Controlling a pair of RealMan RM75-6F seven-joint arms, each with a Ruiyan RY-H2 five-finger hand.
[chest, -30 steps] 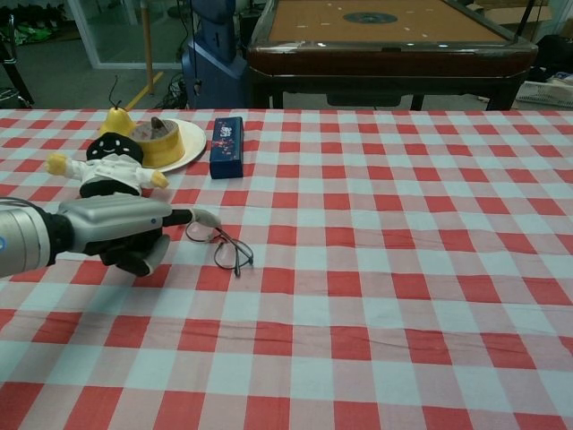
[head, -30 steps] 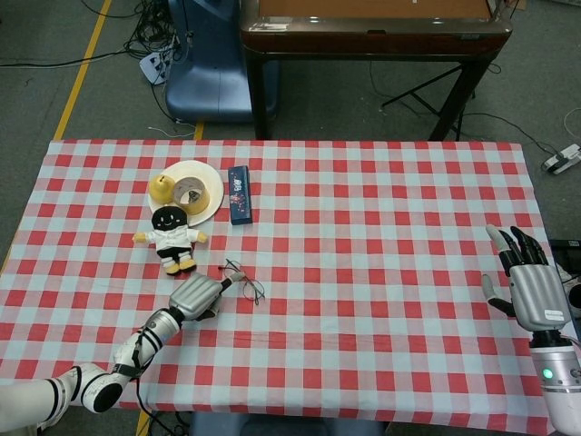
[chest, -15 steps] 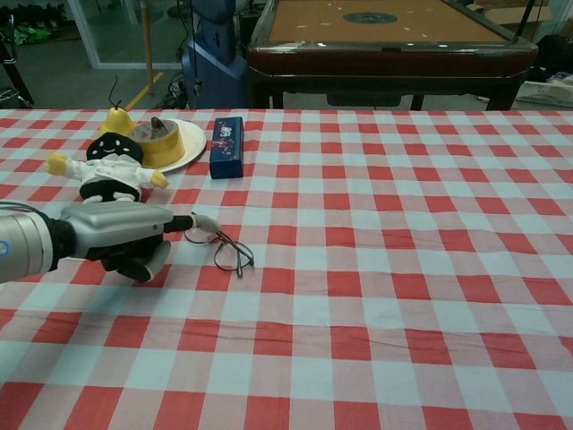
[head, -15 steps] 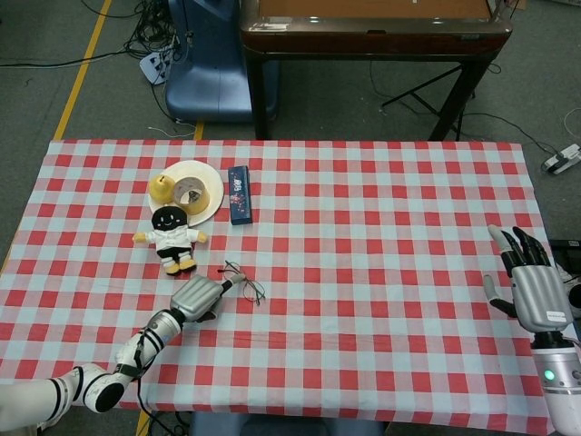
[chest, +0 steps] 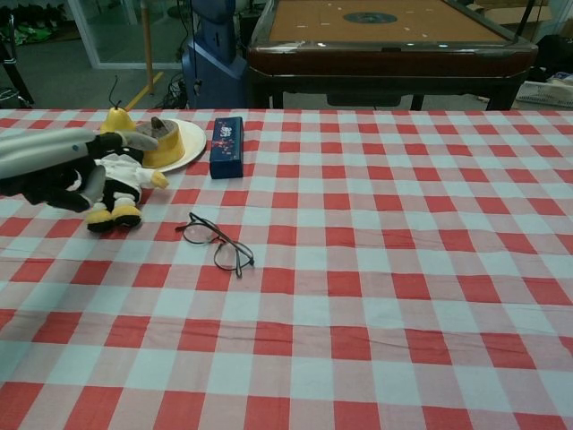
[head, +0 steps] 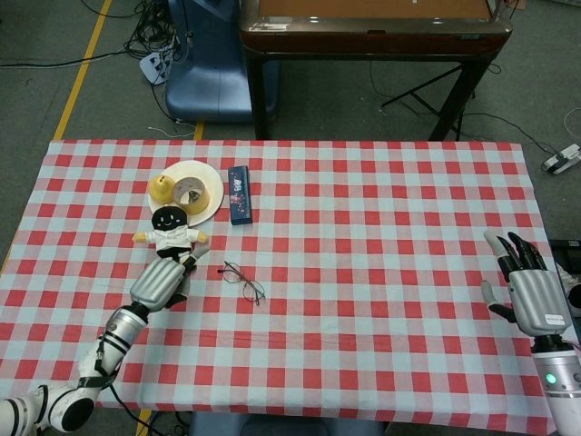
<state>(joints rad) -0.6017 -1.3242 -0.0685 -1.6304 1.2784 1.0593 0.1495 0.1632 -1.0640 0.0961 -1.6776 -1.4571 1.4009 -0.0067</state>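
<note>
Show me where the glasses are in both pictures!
Head view: the glasses lie left of middle on the checked cloth, right of the left hand.
Chest view: the glasses lie left of middle, below the blue box.
Shared landmark: the blue box beside the white plate, beyond the glasses in both.

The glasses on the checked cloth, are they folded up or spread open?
Folded up. The glasses lie flat on the tablecloth, and in the chest view the temple arms are folded across the lenses.
</note>
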